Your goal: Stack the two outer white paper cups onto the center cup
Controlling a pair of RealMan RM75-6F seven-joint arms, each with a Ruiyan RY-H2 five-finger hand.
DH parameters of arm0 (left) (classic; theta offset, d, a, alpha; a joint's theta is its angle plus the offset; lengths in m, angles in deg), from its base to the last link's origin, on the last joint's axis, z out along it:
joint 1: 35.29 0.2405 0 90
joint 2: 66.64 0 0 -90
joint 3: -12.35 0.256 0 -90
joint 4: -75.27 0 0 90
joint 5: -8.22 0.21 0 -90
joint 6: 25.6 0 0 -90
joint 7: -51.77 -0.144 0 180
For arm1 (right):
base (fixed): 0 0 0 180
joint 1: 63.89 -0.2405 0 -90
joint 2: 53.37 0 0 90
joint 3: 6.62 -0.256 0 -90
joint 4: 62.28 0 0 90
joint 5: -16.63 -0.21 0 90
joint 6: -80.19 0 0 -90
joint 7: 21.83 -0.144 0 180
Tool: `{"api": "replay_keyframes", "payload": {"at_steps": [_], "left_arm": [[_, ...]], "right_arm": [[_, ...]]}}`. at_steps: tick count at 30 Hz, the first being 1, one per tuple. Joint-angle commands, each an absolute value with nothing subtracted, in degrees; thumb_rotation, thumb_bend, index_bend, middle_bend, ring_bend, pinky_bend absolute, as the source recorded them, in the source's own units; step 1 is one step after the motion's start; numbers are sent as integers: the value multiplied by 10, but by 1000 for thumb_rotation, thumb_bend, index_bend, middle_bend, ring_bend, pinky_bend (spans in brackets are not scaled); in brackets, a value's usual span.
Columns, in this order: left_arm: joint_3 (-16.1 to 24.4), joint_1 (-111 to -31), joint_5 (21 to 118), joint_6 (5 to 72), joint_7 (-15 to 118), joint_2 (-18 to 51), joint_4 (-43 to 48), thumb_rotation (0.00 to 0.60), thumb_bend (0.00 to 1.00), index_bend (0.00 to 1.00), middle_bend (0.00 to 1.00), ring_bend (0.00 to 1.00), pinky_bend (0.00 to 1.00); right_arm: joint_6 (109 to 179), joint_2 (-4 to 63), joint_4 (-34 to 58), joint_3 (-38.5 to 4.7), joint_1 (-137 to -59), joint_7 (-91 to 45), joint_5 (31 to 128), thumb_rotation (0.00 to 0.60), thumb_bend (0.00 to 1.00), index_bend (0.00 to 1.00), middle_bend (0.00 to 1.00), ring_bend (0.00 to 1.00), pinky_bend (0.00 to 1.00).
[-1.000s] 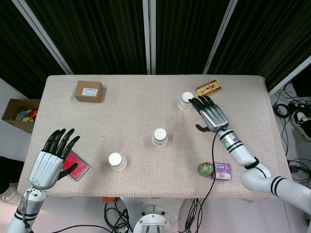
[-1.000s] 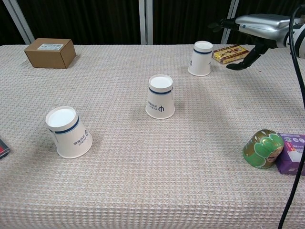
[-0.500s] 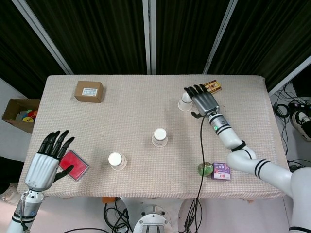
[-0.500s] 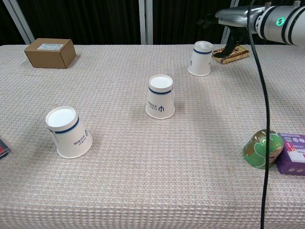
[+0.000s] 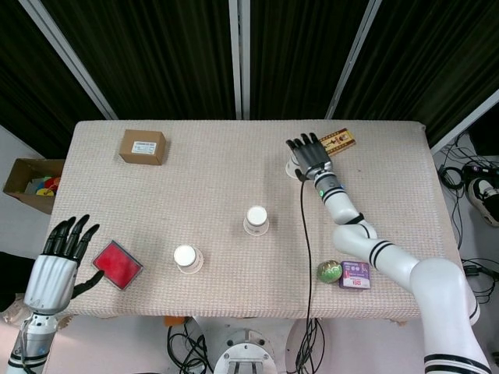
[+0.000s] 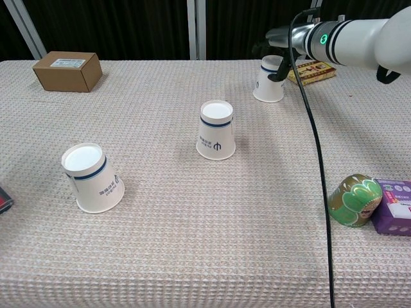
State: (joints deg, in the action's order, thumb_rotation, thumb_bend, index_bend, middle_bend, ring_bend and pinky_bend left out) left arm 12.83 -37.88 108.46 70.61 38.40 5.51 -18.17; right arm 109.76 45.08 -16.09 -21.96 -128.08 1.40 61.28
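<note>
Three white paper cups stand upside down on the table. The center cup [image 5: 256,220] [image 6: 216,130] is alone in the middle. The near left cup [image 5: 187,259] [image 6: 93,178] sits toward the front edge. The far right cup [image 5: 295,166] [image 6: 270,81] lies partly under my right hand [image 5: 309,156] [image 6: 277,45]. That hand hovers over the cup's top with fingers apart, thumb hanging by the cup's right side, and holds nothing. My left hand [image 5: 58,261] is open with fingers spread, off the table's front left corner, and does not show in the chest view.
A brown box [image 5: 143,146] [image 6: 67,70] sits at the back left. A flat snack box [image 5: 337,140] [image 6: 313,72] lies just right of the far cup. A red pad [image 5: 117,265] is by the left hand. A green can [image 5: 330,271] [image 6: 350,200] and purple box [image 5: 355,274] [image 6: 393,206] sit front right.
My right hand has moved back and left until it is over the far right cup. My left hand has drawn back toward the table's front left corner. The cups have not moved.
</note>
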Motion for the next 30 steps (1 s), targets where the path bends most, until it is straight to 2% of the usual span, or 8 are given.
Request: {"api": "replay_keyframes", "payload": {"at_steps": [1, 6, 8, 12, 15, 20, 24, 30], "left_arm": [[129, -377, 1084, 707, 386, 55, -180, 600, 131, 133, 44, 12, 111], [128, -376, 1083, 706, 388, 58, -177, 600, 131, 133, 43, 12, 111], [127, -376, 1083, 706, 388, 58, -177, 600, 131, 133, 44, 12, 111], [126, -375, 1084, 708, 387, 57, -177, 600, 131, 133, 43, 11, 111], [124, -375, 1083, 708, 387, 57, -177, 600, 131, 133, 43, 11, 111], [123, -377, 1084, 706, 390, 57, -175, 600, 131, 133, 43, 11, 111], [121, -378, 1086, 707, 394, 56, -174, 600, 131, 132, 43, 12, 111], [120, -382, 1093, 705, 392, 57, -177, 600, 131, 133, 43, 11, 111]], "right_arm": [[1102, 457, -172, -218, -1283, 9, 615, 600, 403, 173, 200, 5, 30], [1099, 463, -189, -214, -1284, 10, 611, 600, 405, 205, 217, 14, 32], [1101, 466, -194, -214, -1284, 9, 611, 600, 408, 240, 247, 37, 42], [1117, 463, -190, -218, -1278, -6, 623, 600, 434, 371, 354, 124, 84], [1137, 443, -159, -221, -1265, -27, 646, 600, 439, 409, 377, 151, 95], [1197, 356, -21, -215, -1222, -80, 731, 600, 437, 412, 372, 154, 96], [1259, 255, 130, -195, -1173, -121, 826, 600, 437, 413, 371, 153, 100], [1319, 158, 272, -169, -1123, -178, 931, 600, 435, 413, 372, 154, 115]]}}
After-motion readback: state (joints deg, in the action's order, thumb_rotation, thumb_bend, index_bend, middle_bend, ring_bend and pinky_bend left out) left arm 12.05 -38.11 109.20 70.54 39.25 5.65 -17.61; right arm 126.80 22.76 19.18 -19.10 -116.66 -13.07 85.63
